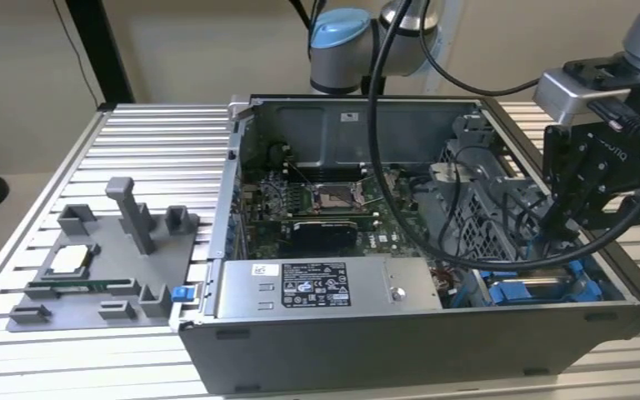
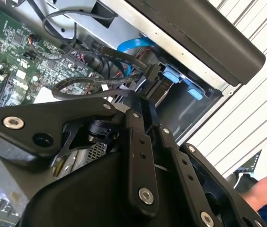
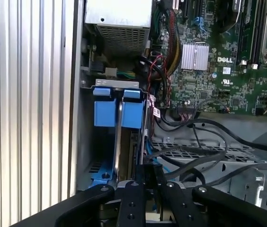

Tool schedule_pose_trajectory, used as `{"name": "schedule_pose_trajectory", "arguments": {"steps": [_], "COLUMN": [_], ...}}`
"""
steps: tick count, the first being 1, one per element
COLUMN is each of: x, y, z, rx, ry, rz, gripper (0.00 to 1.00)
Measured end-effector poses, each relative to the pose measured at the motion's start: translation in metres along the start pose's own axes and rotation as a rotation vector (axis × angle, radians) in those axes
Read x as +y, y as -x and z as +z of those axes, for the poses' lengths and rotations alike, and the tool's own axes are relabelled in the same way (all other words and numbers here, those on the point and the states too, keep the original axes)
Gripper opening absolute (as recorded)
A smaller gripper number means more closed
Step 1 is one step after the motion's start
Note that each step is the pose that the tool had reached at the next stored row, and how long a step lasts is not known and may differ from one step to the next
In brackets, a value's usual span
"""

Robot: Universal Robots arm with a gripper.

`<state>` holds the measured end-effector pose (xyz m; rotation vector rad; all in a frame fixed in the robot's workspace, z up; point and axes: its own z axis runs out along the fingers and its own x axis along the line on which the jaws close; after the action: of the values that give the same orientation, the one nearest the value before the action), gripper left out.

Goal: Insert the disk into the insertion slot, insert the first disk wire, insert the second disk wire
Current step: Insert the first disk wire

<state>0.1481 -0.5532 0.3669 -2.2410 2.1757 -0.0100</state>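
The disk [image 3: 118, 137] stands on edge inside the insertion slot [image 3: 87, 142], its blue carrier tabs [image 3: 110, 113] facing out. In the exterior view the blue carrier [image 1: 532, 292] lies low in the computer case's corner on that view's right. My gripper [image 1: 545, 237] reaches down into the case just above the disk. In both wrist views its fingers [image 2: 136, 142] close on the black connector [image 2: 153, 78] of a flat black disk wire [image 2: 110, 56], which is held close to the disk's end. The thin blue wire [image 2: 133, 46] loops beside it.
The open computer case [image 1: 409, 350] sits on a ribbed aluminium table [image 1: 142, 142]. A silver box [image 1: 314, 287] with a black-and-white label fills the case's front. Loose black cables [image 3: 204, 151] cross near the gripper. A grey fixture [image 1: 109, 267] stands on the exterior view's left. A person's hand [image 2: 266, 187] rests beyond the case.
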Motion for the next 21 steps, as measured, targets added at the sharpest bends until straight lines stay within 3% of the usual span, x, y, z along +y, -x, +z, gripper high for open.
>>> {"name": "schedule_pose_trajectory", "arguments": {"steps": [9, 16, 21], "x": [-0.0005, -0.0005, -0.0041], "y": [0.0000, -0.0001, -0.0002], "z": [0.0061, 0.0066, 0.0085], "rx": [0.0008, 0.0009, 0.0008], "ry": [0.0041, 0.0066, 0.0237], "rz": [0.055, 0.058, 0.061], "gripper": [0.00, 0.00, 0.00]}}
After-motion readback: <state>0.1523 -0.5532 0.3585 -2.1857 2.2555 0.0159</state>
